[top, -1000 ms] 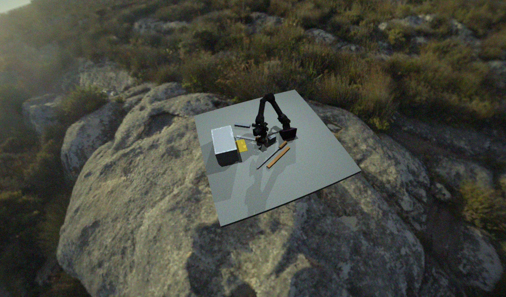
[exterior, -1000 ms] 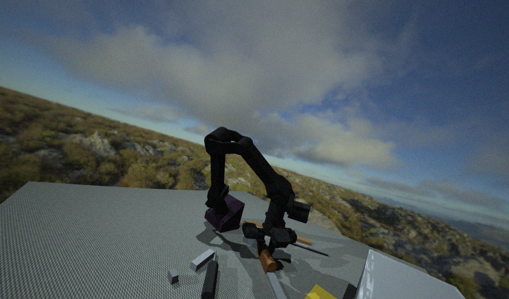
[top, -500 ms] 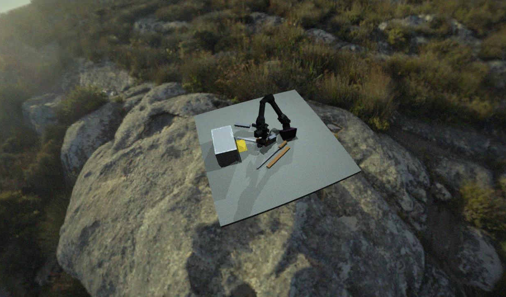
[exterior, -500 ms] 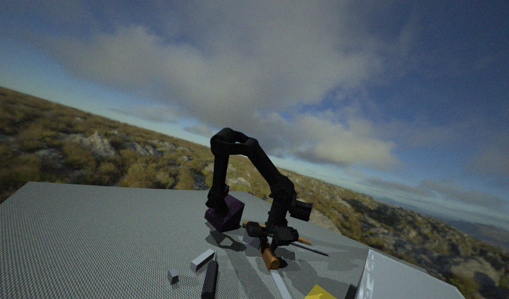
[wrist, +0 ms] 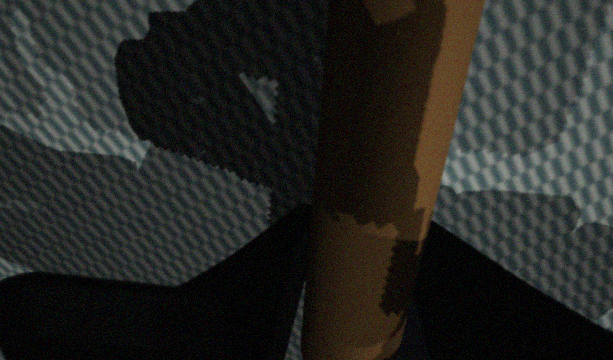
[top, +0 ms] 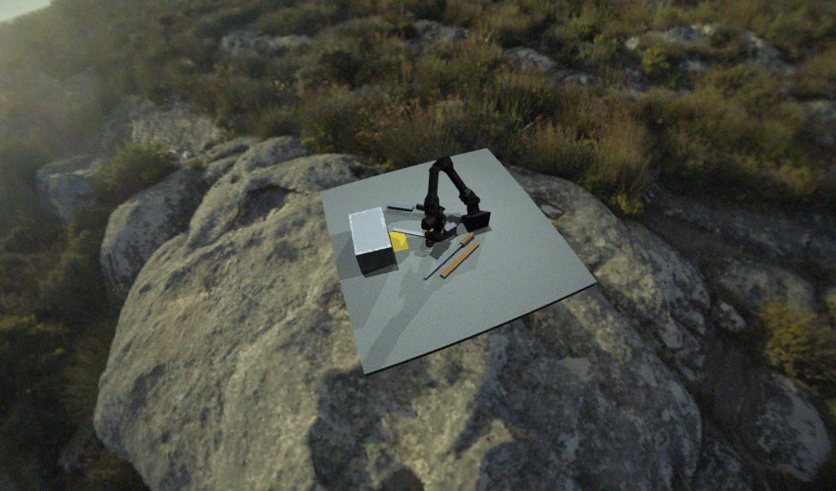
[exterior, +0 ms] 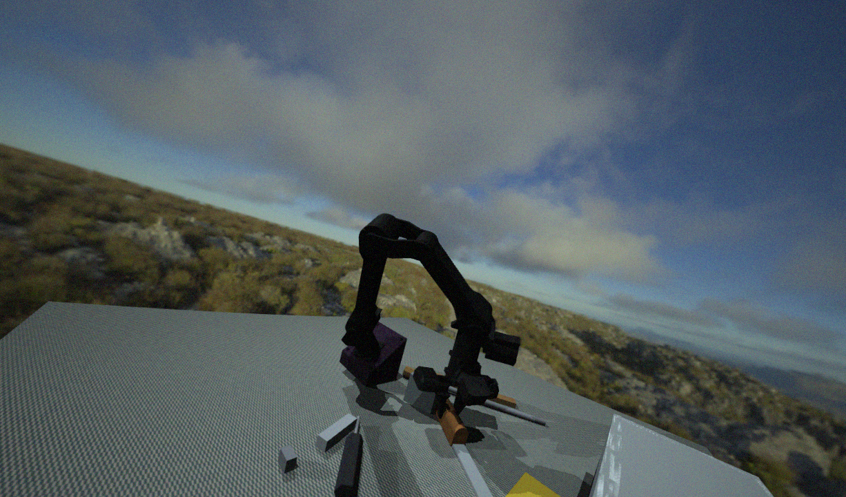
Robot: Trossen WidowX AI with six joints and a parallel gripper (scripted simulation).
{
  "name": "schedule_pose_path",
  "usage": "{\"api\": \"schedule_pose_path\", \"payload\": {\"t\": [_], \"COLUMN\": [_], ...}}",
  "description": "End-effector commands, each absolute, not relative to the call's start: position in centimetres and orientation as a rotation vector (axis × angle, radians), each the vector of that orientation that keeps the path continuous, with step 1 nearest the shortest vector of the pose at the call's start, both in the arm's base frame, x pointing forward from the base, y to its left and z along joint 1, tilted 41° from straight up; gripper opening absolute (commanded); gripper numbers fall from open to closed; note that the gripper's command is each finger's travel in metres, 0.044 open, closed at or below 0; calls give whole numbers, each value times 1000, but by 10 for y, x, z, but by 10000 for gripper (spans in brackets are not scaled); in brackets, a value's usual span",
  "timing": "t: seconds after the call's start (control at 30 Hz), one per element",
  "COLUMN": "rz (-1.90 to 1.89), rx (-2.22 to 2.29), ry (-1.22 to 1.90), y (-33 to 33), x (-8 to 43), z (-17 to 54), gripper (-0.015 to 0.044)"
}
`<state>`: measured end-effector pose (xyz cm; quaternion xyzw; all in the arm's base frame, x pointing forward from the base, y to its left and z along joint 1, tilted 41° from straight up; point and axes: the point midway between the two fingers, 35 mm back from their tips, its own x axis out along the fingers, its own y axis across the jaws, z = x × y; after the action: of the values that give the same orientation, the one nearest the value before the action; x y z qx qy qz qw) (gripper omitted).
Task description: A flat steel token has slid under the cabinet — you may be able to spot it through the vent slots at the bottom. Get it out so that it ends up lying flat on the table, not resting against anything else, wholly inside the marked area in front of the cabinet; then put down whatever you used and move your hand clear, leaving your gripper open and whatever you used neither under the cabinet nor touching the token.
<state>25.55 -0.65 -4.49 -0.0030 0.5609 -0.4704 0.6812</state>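
My gripper point(top: 431, 238) point(exterior: 448, 408) point(wrist: 359, 222) points down and is shut on the orange handle point(exterior: 452, 428) point(wrist: 373, 175) of a flat-bladed tool. The tool's long grey blade point(top: 410, 232) point(exterior: 471, 471) reaches from the handle toward the cabinet, low over the table, beside the marked area; whether it touches the table I cannot tell. The white-topped cabinet point(top: 370, 230) point(exterior: 666, 469) stands on the table. The yellow marked area point(top: 399, 241) point(exterior: 532, 488) lies in front of it. The steel token shows in no view; the vent slots cannot be made out.
A thin rod tool point(top: 442, 262) point(exterior: 516, 413) and a flat orange bar point(top: 459, 260) point(exterior: 506, 400) lie on one side. A black-handled tool point(exterior: 349, 463) and two grey blocks point(exterior: 335, 431) point(exterior: 288, 460) lie on the other. Another grey block point(exterior: 417, 395) is near the purple base point(top: 476, 220) point(exterior: 386, 355).
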Motion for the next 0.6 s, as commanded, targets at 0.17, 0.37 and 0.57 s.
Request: {"api": "schedule_pose_path", "payload": {"t": [0.17, 0.37, 0.57], "rz": [-1050, -1049, -1049], "rx": [-3, -3, -2], "ry": [1258, 1258, 1258], "y": [5, 11, 16], "x": [257, 258, 258], "z": [-53, -58, -62], "gripper": [0, 0, 0]}}
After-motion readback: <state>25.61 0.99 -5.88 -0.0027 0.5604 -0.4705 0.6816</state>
